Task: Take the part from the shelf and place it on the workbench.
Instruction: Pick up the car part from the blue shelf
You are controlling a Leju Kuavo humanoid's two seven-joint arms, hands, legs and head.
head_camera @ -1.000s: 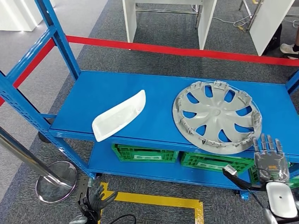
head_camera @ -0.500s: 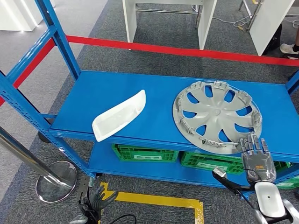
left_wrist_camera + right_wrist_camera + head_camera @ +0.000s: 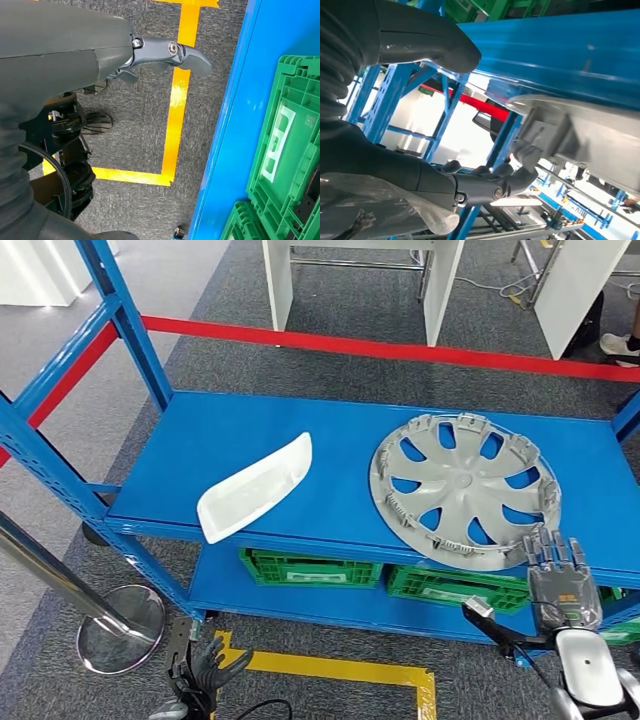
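The right hand [image 3: 562, 580] is raised at the front edge of the blue shelf [image 3: 226, 440], its fingers spread and pointing up; it holds nothing. The fingertips [image 3: 555, 545] reach the near rim of the hubcap [image 3: 464, 490], but I cannot tell if they really touch it. In the right wrist view the thumb and the dark fingers [image 3: 501, 182] are apart, with the grey rim of the hubcap just beside them. The left hand [image 3: 200, 670] hangs low beside the body, above the grey carpet and the yellow floor line [image 3: 340, 670]; its fingers are loose and apart and it grasps nothing.

On the top board of the shelf lie two parts: one grey hubcap on the right side and one white curved part [image 3: 256, 490] on the left side, well apart from each other. On the lower board stand green crates [image 3: 309, 568]; two are clear, a third is partly hidden behind the right hand. One red barrier belt is stretched above the floor behind the shelf.

Compared with half a second ago, the right hand is a little more to the right and slightly lower; one second ago it was further right. The two parts have not moved
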